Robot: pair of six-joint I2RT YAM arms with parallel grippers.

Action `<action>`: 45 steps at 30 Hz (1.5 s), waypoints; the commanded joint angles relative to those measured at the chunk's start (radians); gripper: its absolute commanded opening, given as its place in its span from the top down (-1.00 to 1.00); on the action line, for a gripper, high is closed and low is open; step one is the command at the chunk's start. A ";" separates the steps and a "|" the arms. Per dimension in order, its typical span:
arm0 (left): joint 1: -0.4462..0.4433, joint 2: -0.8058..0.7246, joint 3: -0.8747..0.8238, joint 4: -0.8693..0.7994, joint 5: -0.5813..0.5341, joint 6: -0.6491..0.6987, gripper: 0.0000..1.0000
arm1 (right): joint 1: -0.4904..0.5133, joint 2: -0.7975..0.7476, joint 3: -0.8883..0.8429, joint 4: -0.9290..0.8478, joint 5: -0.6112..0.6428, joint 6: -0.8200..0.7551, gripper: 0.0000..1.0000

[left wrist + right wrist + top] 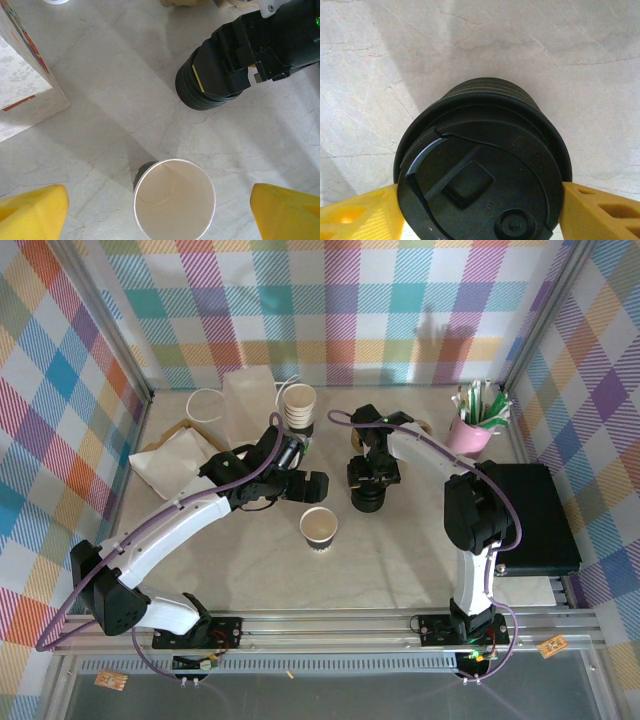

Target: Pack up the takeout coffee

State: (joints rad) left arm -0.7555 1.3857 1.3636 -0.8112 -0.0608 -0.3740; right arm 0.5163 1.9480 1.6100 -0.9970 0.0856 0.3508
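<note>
One small paper cup (318,528), cream with a black lower band, stands lidless at the table's middle. In the left wrist view this cup (174,200) sits low between my yellow fingers (32,207) without touching them. My left gripper (305,483) (160,212) hovers open just behind it. A squat black stack of lids (367,497) (207,87) stands to the right of the cup. My right gripper (370,476) (480,210) is closing on the top black lid (480,180), a finger at each side. A lidded takeout coffee is out of view.
A stack of lidless cream cups (299,405) and a white paper bag (250,395) (20,85) stand at the back. Flat paper bags (175,460) lie at the left. A pink cup of stirrers (470,430) and a black tray (530,510) are at the right.
</note>
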 commanded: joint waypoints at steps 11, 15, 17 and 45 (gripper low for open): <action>0.011 0.012 0.024 -0.029 0.007 0.001 -0.86 | -0.002 -0.006 0.023 -0.032 0.011 -0.025 -0.37; 0.011 0.014 0.026 -0.030 0.007 0.005 -0.86 | -0.002 -0.008 0.025 -0.032 0.015 -0.025 -0.35; 0.011 0.012 0.025 -0.029 0.004 0.005 -0.86 | -0.002 -0.012 0.025 -0.032 0.018 -0.025 -0.35; 0.012 0.001 0.016 -0.019 0.004 0.000 -0.86 | -0.002 -0.088 0.024 -0.029 0.029 -0.025 -0.31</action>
State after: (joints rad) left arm -0.7502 1.3865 1.3640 -0.8131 -0.0605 -0.3737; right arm 0.5163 1.9007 1.6115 -1.0046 0.1043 0.3317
